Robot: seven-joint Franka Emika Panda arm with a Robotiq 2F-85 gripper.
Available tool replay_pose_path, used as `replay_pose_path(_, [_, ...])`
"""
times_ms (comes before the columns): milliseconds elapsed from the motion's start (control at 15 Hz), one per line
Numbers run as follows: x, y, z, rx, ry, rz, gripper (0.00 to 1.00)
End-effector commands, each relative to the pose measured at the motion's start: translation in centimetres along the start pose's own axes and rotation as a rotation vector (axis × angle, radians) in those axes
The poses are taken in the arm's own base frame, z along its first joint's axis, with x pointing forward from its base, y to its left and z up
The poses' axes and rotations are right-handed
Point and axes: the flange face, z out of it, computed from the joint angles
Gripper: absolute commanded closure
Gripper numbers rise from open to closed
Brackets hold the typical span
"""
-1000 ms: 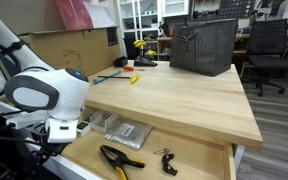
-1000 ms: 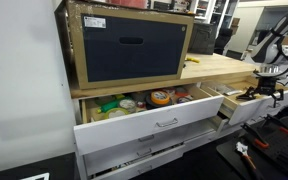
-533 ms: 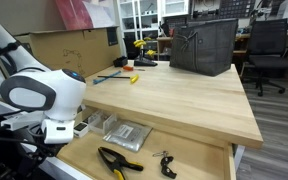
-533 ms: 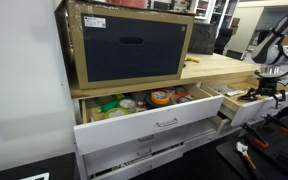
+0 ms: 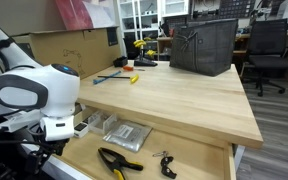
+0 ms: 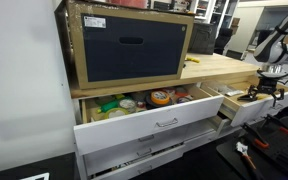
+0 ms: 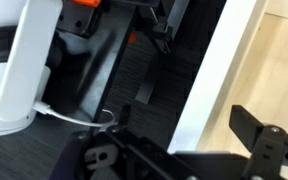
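Tool (image 6: 266, 96) spread, empty, low beside open drawer (image 5: 199, 158); pliers (image 5: 119, 160) nearby inside it.

Pliers (image 5: 120, 160) in drawer (image 5: 199, 165) under worktop (image 5: 184, 100)

The wooden workbench (image 5: 184, 100) carried a black mesh bin (image 5: 204, 45) toward its far end. Near the back edge lay a yellow tool (image 5: 134, 78) and, just beside it, a blue-handled one (image 5: 108, 77). Under the top an open drawer (image 5: 189, 165) held pliers (image 5: 119, 160), a clear bag (image 5: 128, 134), small clear tubs (image 5: 92, 124) and a little metal clip (image 5: 165, 161). In an exterior view another pulled-out drawer (image 6: 154, 125) showed rolls of tape (image 6: 162, 97) inside.
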Motion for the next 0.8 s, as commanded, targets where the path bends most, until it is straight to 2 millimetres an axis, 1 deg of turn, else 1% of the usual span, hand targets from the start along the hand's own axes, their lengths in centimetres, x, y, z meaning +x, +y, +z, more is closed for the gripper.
replay_pose_path(0, [-1.5, 0.9, -2.5, 0.106, 0.023, -0.027, 0.0])
replay_pose_path(267, [-2.9, 0.9, -5.6, 0.207, 0.026, -0.03, 0.0])
replay_pose_path(400, [-3.6, 0.6, -6.8, 0.252, 0.032, -0.025, 0.0])
replay_pose_path(533, [-4.4, -0.1, -7.8, 0.301, 0.042, -0.019, 0.0])
replay_pose_path(733, [-5.4, -1.9, -9.1, 0.359, 0.056, -0.017, 0.0])
